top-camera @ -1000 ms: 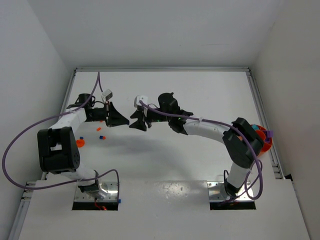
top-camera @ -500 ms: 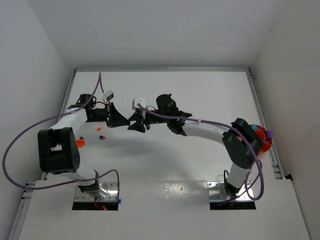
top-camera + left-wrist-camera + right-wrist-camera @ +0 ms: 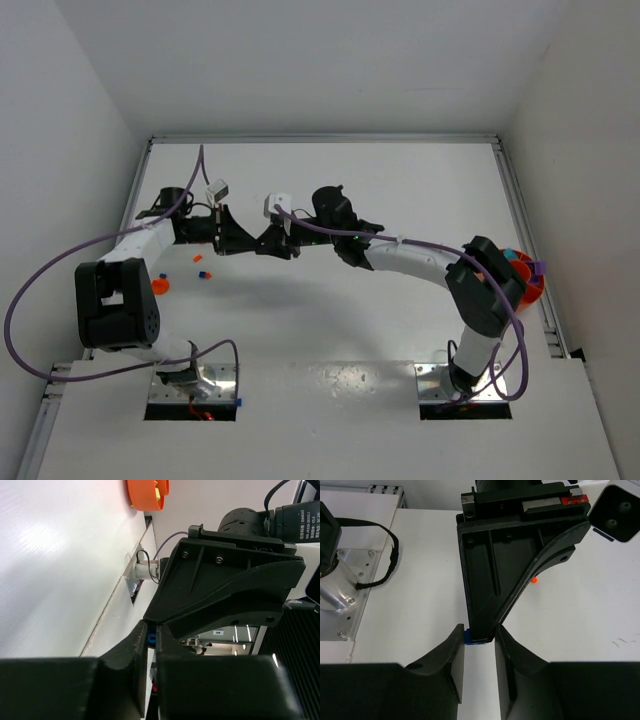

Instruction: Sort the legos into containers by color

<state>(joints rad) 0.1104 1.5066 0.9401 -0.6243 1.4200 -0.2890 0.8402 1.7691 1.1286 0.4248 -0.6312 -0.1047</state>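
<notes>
My left gripper [image 3: 247,243] is shut on a tiny blue lego [image 3: 151,639], pinched at its fingertips above the table. My right gripper [image 3: 265,243] meets it tip to tip. In the right wrist view the right gripper [image 3: 479,639] has its jaws closed in on the blue lego [image 3: 471,638] and the tips of the left gripper [image 3: 505,565]. The container, an orange bowl [image 3: 527,277], sits at the table's right edge behind the right arm's elbow, with purple and cyan pieces in it. It also shows far off in the left wrist view as an orange bowl [image 3: 146,493].
Loose legos lie on the table below the left forearm: a small orange one [image 3: 198,259], a blue one [image 3: 203,273] and a larger orange piece [image 3: 160,284]. One orange lego [image 3: 534,580] lies beyond the left gripper. The left arm's base plate [image 3: 340,595] is at the near edge.
My right gripper has barely moved, and its jaws have narrowed around the blue lego. The left arm has barely moved.
</notes>
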